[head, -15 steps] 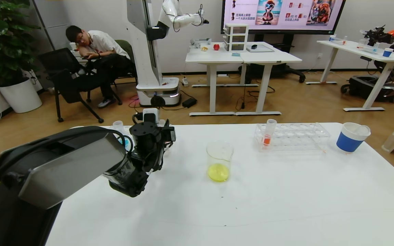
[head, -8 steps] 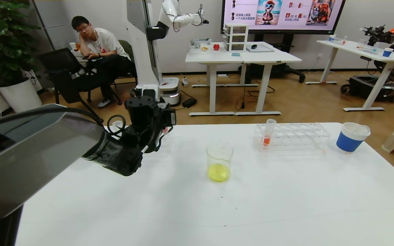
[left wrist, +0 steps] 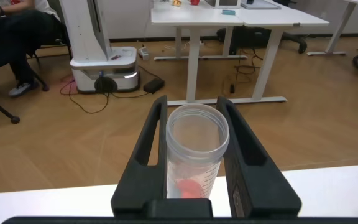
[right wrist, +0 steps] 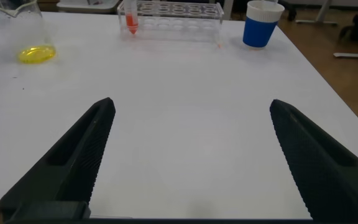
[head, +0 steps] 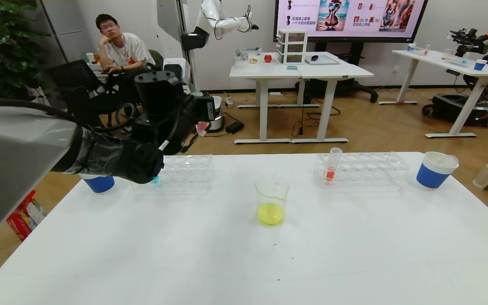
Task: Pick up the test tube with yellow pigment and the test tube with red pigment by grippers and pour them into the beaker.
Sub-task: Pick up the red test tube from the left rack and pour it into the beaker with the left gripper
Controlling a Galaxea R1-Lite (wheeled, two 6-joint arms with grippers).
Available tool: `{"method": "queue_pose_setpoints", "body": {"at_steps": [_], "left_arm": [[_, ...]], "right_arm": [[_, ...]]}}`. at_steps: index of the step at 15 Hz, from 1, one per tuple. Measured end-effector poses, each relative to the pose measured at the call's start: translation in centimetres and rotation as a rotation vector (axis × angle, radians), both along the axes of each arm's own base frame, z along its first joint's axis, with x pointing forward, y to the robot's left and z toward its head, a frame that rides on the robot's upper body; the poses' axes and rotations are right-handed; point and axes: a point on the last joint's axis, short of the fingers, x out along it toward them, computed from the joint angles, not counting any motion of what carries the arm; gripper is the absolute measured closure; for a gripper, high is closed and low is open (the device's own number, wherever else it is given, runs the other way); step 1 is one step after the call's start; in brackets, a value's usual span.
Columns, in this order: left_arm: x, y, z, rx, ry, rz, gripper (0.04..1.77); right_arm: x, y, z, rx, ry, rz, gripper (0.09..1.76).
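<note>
My left gripper (head: 198, 119) is raised above the far left of the table, over the left clear rack (head: 187, 171). It is shut on a test tube with red pigment (left wrist: 196, 155), which stands between the fingers with red-orange liquid at its bottom. The beaker (head: 272, 199) stands mid-table, right of that gripper, with yellow liquid in it; it also shows in the right wrist view (right wrist: 23, 31). A second red tube (head: 333, 163) stands in the right rack (head: 367, 169). The tube with yellow pigment is out of view. My right gripper (right wrist: 192, 106) is open and empty over bare table.
A blue-liquid tube (head: 155, 180) sits at the left rack's near end. Blue-and-white paper cups stand at the far left (head: 99, 184) and far right (head: 435, 170). The white table's (head: 244, 262) front half is bare. A person sits beyond the table.
My left arm has risen from low over the left rack, carrying the red tube upward. The left rack and left blue cup have come into view.
</note>
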Motion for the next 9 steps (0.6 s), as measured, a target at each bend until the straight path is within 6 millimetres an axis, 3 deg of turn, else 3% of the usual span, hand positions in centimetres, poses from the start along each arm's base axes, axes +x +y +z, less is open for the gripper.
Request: {"method": "queue_pose_setpoints", "body": {"at_steps": [6, 9], "left_arm": [[-0.11, -0.15, 0.56, -0.004, -0.015, -0.078, 1.28], [-0.07, -0.42, 0.04, 0.010, -0.007, -0.275, 1.28]], "right_arm": [[0.00, 0.00, 0.00, 0.000, 0.000, 0.000, 0.11], [0.00, 0.00, 0.00, 0.000, 0.000, 0.000, 0.11]]}}
